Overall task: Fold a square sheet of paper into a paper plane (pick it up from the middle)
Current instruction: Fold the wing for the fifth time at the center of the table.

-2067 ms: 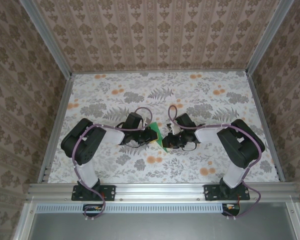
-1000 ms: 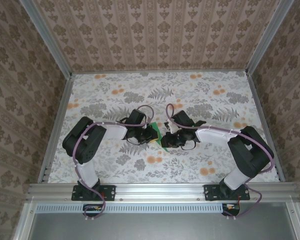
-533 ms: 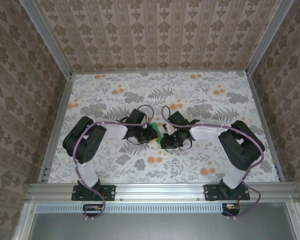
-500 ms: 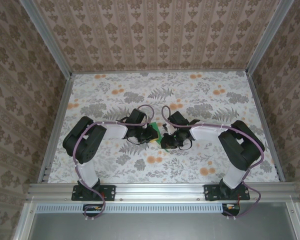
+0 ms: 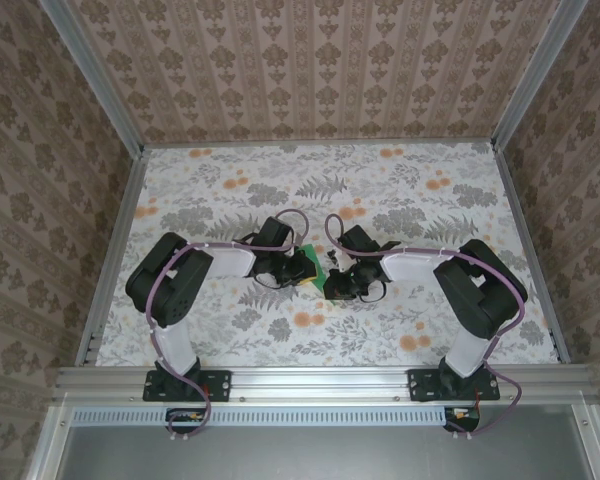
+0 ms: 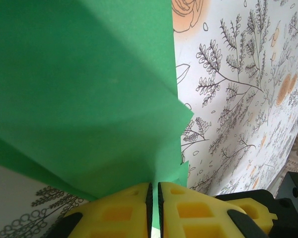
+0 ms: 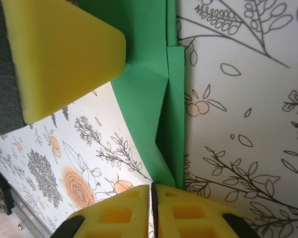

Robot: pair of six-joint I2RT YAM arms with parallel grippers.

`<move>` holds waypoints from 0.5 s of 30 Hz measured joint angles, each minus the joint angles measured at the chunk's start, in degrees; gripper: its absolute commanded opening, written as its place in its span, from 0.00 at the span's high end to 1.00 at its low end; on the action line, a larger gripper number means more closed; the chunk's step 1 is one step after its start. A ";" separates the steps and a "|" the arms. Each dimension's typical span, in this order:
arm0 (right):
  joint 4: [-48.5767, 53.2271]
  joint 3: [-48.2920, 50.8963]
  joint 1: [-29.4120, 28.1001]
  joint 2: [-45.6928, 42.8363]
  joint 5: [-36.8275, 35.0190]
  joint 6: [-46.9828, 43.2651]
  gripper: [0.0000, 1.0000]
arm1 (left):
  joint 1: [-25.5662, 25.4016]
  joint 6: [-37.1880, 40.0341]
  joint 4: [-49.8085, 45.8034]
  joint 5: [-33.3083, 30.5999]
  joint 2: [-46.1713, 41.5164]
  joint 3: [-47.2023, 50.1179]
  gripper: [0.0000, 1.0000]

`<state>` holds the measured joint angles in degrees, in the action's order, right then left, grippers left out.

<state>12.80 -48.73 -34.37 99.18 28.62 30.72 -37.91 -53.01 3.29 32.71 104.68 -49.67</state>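
Note:
The green sheet of paper (image 5: 314, 262), folded into layers, lies on the cloth at the table's middle between both grippers. In the left wrist view the paper (image 6: 79, 89) spreads wide, and my left gripper (image 6: 154, 187) is shut on its lower edge. My left gripper (image 5: 304, 268) comes in from the left and my right gripper (image 5: 333, 280) from the right. In the right wrist view a folded strip of the paper (image 7: 144, 99) runs down into my right gripper (image 7: 152, 191), which is shut on its corner. A yellow finger of the left gripper (image 7: 64, 54) pinches the strip's far end.
The floral grey-and-orange cloth (image 5: 400, 200) covers the table. Aluminium rails (image 5: 320, 380) frame the near edge and sides, with wallpapered walls (image 5: 320, 70) behind. Both arm bases stand at the near edge, their elbows out to the sides.
My right gripper has shifted slightly left toward the paper and its jaws have closed. The right elbow swung inward. The left arm has barely moved.

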 measured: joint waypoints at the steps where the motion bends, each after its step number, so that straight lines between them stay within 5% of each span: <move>1: -0.20 0.11 0.07 0.00 0.26 -0.13 0.87 | 0.00 0.00 -0.07 0.00 0.00 -0.02 0.85; 15: -6.95 7.34 1.22 -3.04 3.96 -0.81 0.87 | -0.55 0.24 -1.16 -0.31 0.00 -0.22 0.87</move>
<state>5.85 -41.39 -33.15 96.14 32.58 29.91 -38.46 -52.77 2.13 32.40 104.68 -49.89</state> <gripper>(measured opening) 0.123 0.134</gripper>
